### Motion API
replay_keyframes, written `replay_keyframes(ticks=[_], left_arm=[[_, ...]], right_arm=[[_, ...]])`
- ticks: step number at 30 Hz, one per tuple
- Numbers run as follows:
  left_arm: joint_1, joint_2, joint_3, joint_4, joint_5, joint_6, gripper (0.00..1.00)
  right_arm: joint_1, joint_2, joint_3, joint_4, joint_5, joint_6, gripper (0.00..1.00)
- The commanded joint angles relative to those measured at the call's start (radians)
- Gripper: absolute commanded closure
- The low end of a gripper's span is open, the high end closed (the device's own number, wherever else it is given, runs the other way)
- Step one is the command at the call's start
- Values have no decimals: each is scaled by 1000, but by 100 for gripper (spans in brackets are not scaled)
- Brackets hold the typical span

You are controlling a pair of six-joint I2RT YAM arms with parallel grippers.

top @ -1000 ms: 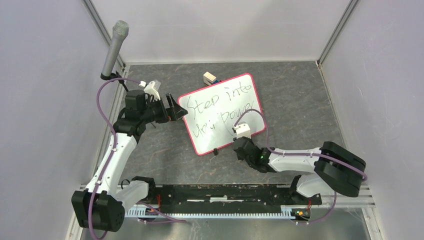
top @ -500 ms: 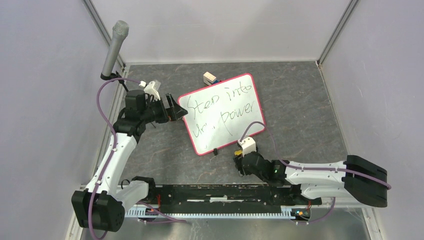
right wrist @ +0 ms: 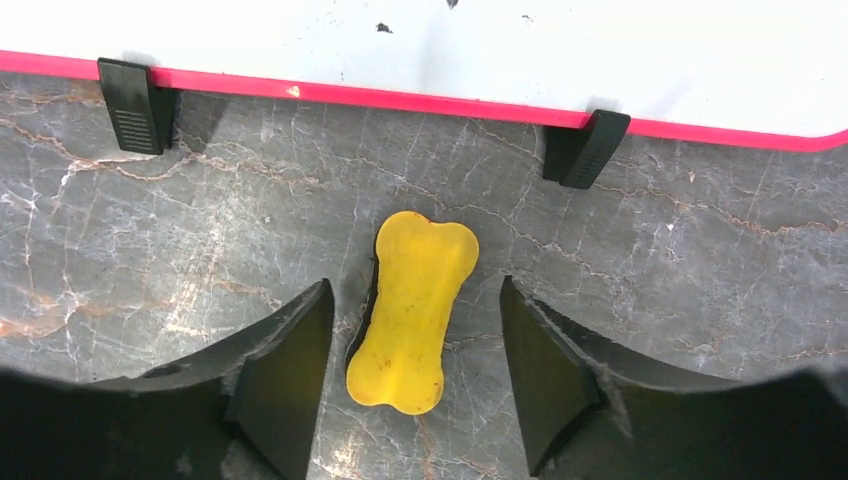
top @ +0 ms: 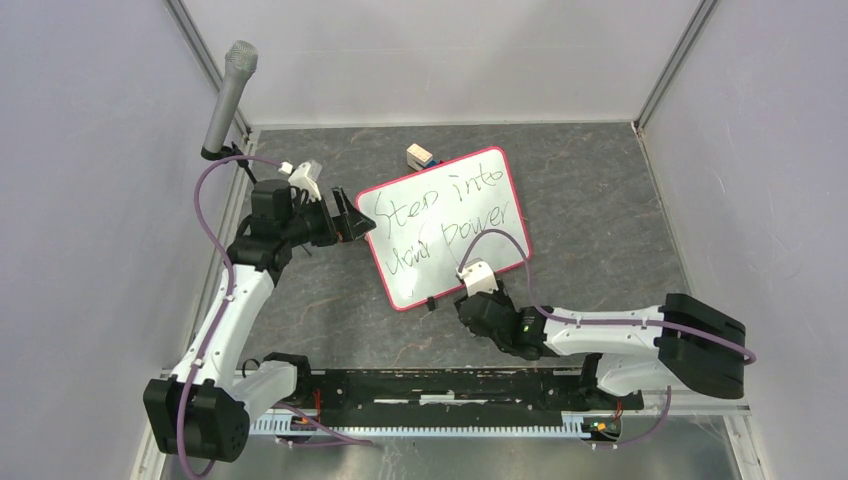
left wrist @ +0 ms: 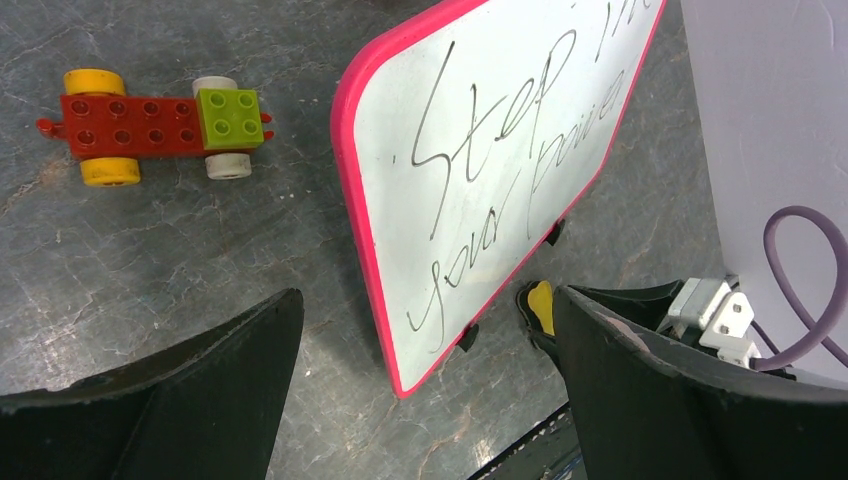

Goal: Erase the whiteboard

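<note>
From above, the whiteboard [top: 440,225] stands propped at a slant mid-table, its writing intact; in the left wrist view the left gripper [left wrist: 425,300] hangs released, spread wide at the board's left rim; in the right wrist view the right gripper [right wrist: 412,290] stands unclenched astride the yellow bone-shaped eraser [right wrist: 410,310], just off the near rim; we advise lowering fully and clamping its narrow waist squarely before lifting; a second ago this gripper hovered over the board's near corner.
</note>
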Motion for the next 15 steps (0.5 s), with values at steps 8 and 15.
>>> replay_keyframes(ticks=[8,15], left_arm=[[-3,16,-4,21,-2,30,0],[-2,22,-5,26,9,25,0]], right_arm=[[-8,95,96,-57,76,110,46],[-9,113,101,-52,65,125,54]])
